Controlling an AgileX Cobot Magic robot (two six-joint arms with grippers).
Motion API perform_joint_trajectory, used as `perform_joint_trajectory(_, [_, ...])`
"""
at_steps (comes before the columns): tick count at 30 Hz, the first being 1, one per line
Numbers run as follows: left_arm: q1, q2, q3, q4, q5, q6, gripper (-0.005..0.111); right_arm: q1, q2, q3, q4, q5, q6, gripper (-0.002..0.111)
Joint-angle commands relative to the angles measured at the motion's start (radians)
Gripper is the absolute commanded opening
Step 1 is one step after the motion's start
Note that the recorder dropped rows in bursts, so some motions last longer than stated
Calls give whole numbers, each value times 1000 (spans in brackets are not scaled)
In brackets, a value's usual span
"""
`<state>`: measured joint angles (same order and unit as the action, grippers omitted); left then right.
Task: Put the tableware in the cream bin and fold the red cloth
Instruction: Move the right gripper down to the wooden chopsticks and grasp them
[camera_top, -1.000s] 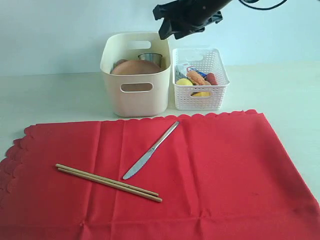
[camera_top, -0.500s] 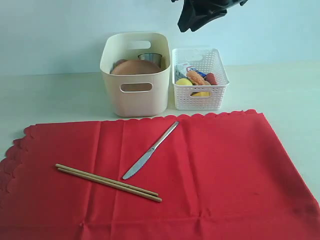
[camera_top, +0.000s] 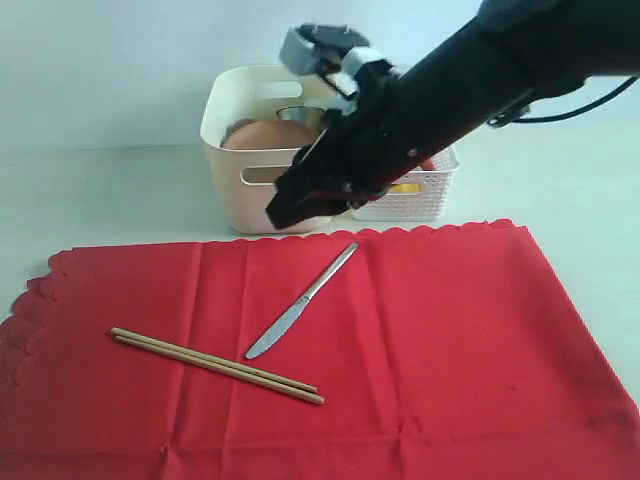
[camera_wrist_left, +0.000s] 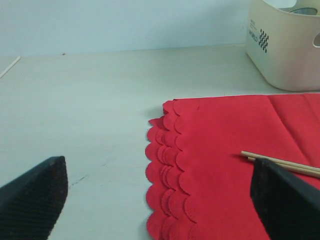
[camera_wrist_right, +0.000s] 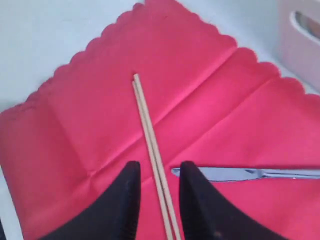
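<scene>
Below the narrowly parted, empty fingers of the right gripper (camera_wrist_right: 159, 167), the pair of wooden chopsticks (camera_wrist_right: 150, 135) lies on the red cloth (camera_wrist_right: 90, 125), with a steel table knife (camera_wrist_right: 240, 173) just beside one finger. The left gripper (camera_wrist_left: 159, 167) gapes wide and empty, chopstick ends near one finger and the cream bin (camera_wrist_left: 280, 55) well beyond.
</scene>
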<state>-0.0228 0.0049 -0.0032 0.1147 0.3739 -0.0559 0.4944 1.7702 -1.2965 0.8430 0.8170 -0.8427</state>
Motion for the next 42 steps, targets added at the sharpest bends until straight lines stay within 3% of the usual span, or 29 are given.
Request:
perform_joint_trajectory(1, [3, -5, 3, 2, -6, 1, 94, 112, 107, 6, 11, -11, -83, 27])
perform_joint_trajectory(4, [3, -5, 3, 2, -6, 1, 94, 169, 162, -2, -9, -23, -96, 27])
perform_joint_trajectory(7, [3, -5, 3, 2, -6, 1, 94, 227, 204, -28, -155, -64, -64, 30])
perform_joint_trajectory(12, [3, -5, 3, 2, -6, 1, 94, 317, 271, -107, -506, -101, 223, 34])
perform_joint_trajectory(17, [3, -5, 3, 2, -6, 1, 94, 381, 340, -194, -703, -101, 357, 36])
perform_joint_trajectory(42, [3, -5, 3, 2, -6, 1, 94, 389, 513, -387, -713, 46, 455, 36])
